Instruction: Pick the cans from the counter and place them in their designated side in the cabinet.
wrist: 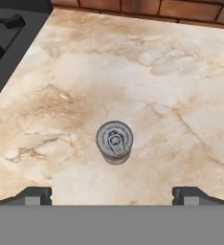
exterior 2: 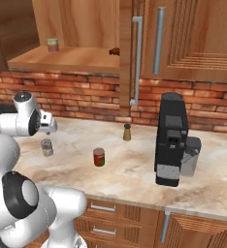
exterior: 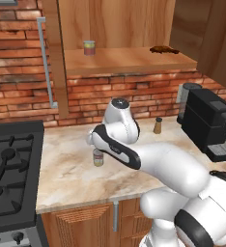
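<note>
The silvery can (wrist: 115,141) with a red-and-yellow label stands upright on the beige counter (wrist: 181,72), seen from straight above. My gripper (wrist: 112,194) hangs over it, open, its fingertips (wrist: 35,194) wide apart with nothing between them. From the left base the hand (exterior: 94,143) sits just above this can (exterior: 98,157). The right base view shows the can (exterior 2: 47,147) under the hand (exterior 2: 48,127), and the dark red can (exterior 2: 99,157) a little to its right on the counter (exterior 2: 135,169). Above, the cabinet (exterior: 129,60) stands open, its wooden shelf (exterior 2: 72,58) showing.
A greenish-topped can (exterior: 89,47) and a small brown item (exterior: 164,49) sit on the shelf. A brown shaker (exterior 2: 127,132) stands near the brick wall, a black coffee machine (exterior 2: 171,138) to the right. The black stove (exterior: 11,169) borders the counter's left end.
</note>
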Controlling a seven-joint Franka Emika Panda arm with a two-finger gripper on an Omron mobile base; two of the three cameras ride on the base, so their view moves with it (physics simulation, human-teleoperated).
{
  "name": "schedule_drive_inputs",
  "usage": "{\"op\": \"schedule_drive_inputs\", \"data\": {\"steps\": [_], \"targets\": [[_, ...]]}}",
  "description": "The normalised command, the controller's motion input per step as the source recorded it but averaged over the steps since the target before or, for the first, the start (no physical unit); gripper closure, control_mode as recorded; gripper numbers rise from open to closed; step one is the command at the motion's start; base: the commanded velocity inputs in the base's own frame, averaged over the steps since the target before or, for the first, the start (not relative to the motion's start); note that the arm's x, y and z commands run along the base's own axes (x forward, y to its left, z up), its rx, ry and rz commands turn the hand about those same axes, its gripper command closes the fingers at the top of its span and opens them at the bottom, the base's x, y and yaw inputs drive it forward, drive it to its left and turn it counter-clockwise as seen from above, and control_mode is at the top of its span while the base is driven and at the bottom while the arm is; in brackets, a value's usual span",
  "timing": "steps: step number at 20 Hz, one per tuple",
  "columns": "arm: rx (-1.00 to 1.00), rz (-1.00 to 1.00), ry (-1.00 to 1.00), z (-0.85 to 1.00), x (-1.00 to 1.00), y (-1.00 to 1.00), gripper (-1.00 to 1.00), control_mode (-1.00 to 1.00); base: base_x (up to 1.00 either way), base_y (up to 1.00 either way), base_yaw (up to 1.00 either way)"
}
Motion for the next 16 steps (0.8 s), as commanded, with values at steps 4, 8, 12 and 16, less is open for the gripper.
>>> {"op": "schedule_drive_inputs", "data": {"steps": [4, 8, 12, 16], "targets": [[-0.01, 0.02, 0.0, -0.29, 0.15, 0.04, -1.0, -1.0, 0.0, 0.0, 0.0], [-0.01, 0.02, 0.01, -0.29, 0.18, 0.06, -1.0, -1.0, 0.0, 0.0, 0.0], [-0.01, 0.02, 0.01, -0.28, 0.17, 0.04, -1.0, -1.0, 0.0, 0.0, 0.0], [-0.02, 0.02, 0.02, -0.3, 0.18, 0.03, -1.0, -1.0, 0.0, 0.0, 0.0]]}}
